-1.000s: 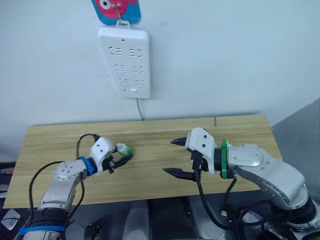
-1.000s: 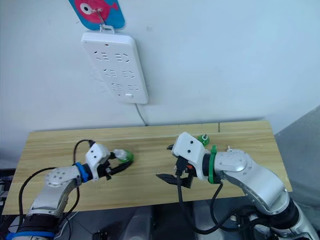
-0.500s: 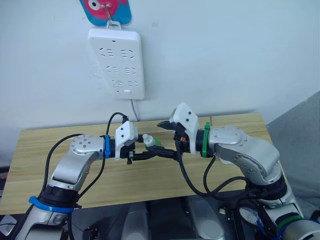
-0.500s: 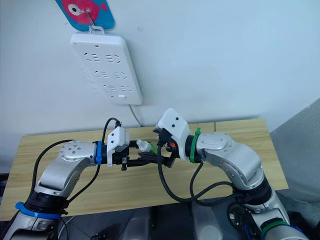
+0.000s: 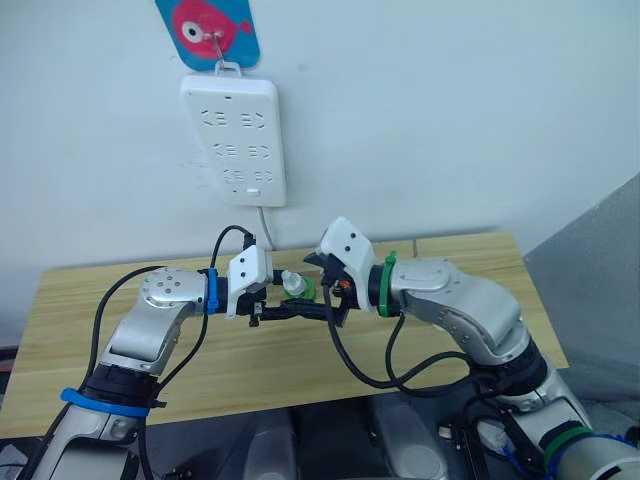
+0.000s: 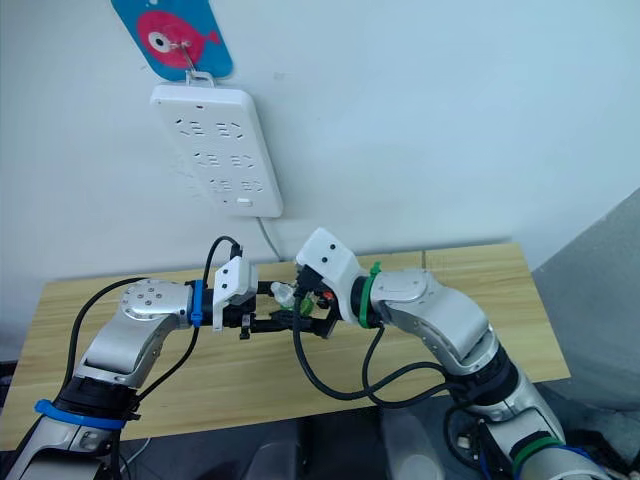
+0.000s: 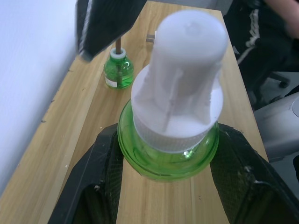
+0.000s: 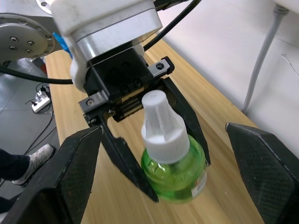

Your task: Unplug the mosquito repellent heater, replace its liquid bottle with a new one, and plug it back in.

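Note:
My left gripper (image 5: 300, 302) is shut on a green liquid bottle (image 5: 297, 287) with a white cap, and holds it above the wooden table (image 5: 90, 300) by its round body. In the left wrist view the black fingers (image 7: 105, 168) press both sides of the bottle (image 7: 170, 144). My right gripper (image 5: 323, 288) faces it, open, with one finger on each side of the white cap (image 8: 161, 123) and a gap to it. A second green bottle (image 7: 117, 70) stands uncapped on the table with its wick showing. The mosquito repellent heater is mostly hidden behind the white cap in the left wrist view, with its metal prongs showing.
A long white power strip (image 5: 232, 140) hangs on the wall above the table under a blue and pink fish hook (image 5: 207, 28), its cable dropping behind the table. The table's far edge runs along the wall.
My left gripper lifted the green bottle off the table and brought it to the middle. My right gripper closed in, its open fingers now flanking the cap.

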`<state>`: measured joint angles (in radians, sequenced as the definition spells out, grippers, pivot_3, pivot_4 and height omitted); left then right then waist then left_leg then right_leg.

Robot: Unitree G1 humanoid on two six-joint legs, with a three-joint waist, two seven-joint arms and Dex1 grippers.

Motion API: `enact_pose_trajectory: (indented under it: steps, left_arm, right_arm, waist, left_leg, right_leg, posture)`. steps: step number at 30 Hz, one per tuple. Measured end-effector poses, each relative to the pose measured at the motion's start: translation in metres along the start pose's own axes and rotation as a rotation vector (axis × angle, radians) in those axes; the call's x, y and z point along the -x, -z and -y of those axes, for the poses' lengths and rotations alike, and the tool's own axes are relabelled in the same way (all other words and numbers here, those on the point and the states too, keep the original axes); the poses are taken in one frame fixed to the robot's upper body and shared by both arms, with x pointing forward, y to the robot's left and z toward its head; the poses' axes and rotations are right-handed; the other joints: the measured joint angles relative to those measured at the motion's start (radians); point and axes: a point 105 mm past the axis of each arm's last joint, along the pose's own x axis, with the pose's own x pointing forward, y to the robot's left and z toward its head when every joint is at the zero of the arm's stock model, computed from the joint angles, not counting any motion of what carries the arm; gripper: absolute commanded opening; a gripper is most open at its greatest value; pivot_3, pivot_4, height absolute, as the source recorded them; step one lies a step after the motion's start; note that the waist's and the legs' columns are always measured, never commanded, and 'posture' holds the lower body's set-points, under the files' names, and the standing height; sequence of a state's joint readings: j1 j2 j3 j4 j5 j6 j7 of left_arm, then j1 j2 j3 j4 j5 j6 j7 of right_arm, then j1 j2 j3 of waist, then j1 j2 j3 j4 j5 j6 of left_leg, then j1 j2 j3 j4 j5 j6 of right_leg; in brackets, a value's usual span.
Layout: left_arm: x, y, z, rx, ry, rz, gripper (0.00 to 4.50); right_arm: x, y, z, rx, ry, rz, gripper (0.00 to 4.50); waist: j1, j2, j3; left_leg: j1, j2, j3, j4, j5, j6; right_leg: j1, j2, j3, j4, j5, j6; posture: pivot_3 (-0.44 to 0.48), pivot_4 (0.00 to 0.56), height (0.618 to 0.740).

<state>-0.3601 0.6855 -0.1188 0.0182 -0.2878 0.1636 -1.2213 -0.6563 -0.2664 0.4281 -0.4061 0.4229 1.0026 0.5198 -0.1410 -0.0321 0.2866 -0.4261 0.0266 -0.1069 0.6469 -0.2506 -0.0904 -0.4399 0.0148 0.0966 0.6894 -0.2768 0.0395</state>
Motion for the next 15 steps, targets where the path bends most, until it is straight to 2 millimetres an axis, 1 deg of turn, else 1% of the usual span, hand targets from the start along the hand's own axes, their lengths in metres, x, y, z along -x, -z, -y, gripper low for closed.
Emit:
enact_pose_trajectory:
  steps: [3, 5, 7, 11, 12, 13, 14, 15]
  left_arm:
    - [0.0004, 0.0005, 0.0009, -0.002, 0.010, -0.003, 2.26]
    - [0.0006, 0.0005, 0.0009, -0.003, 0.010, -0.004, 2.26]
    - [0.0005, 0.0007, 0.0009, 0.000, 0.010, -0.005, 2.26]
    - [0.0005, 0.0005, 0.0004, 0.001, 0.008, -0.005, 2.26]
    - [0.0005, 0.0001, -0.0003, 0.000, 0.006, -0.005, 2.26]
    - [0.0006, 0.0005, -0.0007, 0.002, 0.004, -0.009, 2.26]
    - [0.0006, 0.0012, -0.0008, 0.006, 0.003, -0.011, 2.26]
    - [0.0004, 0.0011, -0.0008, 0.008, 0.003, -0.010, 2.26]
  right_arm:
    - [-0.0035, 0.0007, 0.0009, -0.002, 0.005, 0.004, 4.43]
    - [-0.0048, 0.0013, 0.0016, 0.001, 0.011, 0.005, 4.04]
    - [-0.0064, 0.0024, 0.0018, 0.014, 0.018, -0.001, 3.51]
    - [-0.0084, 0.0069, 0.0014, 0.029, 0.021, -0.016, 1.99]
    - [-0.0091, 0.0071, 0.0004, 0.038, 0.018, -0.016, 1.53]
    - [-0.0096, 0.0073, 0.0002, 0.050, 0.020, -0.018, 1.21]
    - [-0.0102, 0.0071, -0.0007, 0.060, 0.017, -0.015, 1.08]
    - [-0.0101, 0.0071, -0.0005, 0.064, 0.018, -0.015, 1.08]
  waist:
    - [0.000, -0.001, -0.007]
    - [0.000, -0.001, -0.009]
    - [0.000, 0.000, -0.011]
    - [0.000, 0.000, -0.013]
    - [-0.001, 0.000, -0.013]
    - [-0.001, 0.000, -0.014]
    - [-0.002, 0.000, -0.015]
    - [-0.002, 0.000, -0.016]
  left_leg:
    - [0.001, 0.000, 0.000, 0.000, 0.001, -0.001]
    - [0.002, 0.000, -0.001, 0.001, 0.002, -0.001]
    - [0.003, -0.001, -0.001, 0.001, 0.003, 0.000]
    - [0.005, -0.001, -0.001, 0.001, 0.004, 0.000]
    - [0.005, -0.001, -0.001, 0.001, 0.005, 0.000]
    - [0.006, -0.001, -0.001, 0.001, 0.005, 0.001]
    - [0.006, -0.001, -0.001, 0.001, 0.005, 0.000]
    - [0.006, -0.001, -0.001, 0.001, 0.005, 0.000]
  right_leg:
    - [0.000, 0.000, 0.000, 0.003, 0.000, 0.000]
    - [0.000, 0.001, 0.000, 0.006, 0.000, 0.000]
    - [0.000, 0.001, 0.000, 0.008, 0.000, 0.000]
    - [0.001, 0.002, 0.000, 0.009, 0.002, -0.003]
    - [0.001, 0.002, 0.000, 0.010, 0.002, -0.004]
    - [0.001, 0.002, 0.000, 0.010, 0.003, -0.004]
    - [0.001, 0.002, 0.000, 0.011, 0.003, -0.004]
    - [0.001, 0.002, 0.000, 0.011, 0.003, -0.004]
  posture:
    - [-0.151, 0.178, 0.736]
    - [-0.148, 0.176, 0.736]
    - [-0.146, 0.175, 0.736]
    - [-0.145, 0.169, 0.736]
    - [-0.145, 0.168, 0.736]
    - [-0.144, 0.167, 0.736]
    - [-0.144, 0.166, 0.736]
    - [-0.146, 0.165, 0.736]
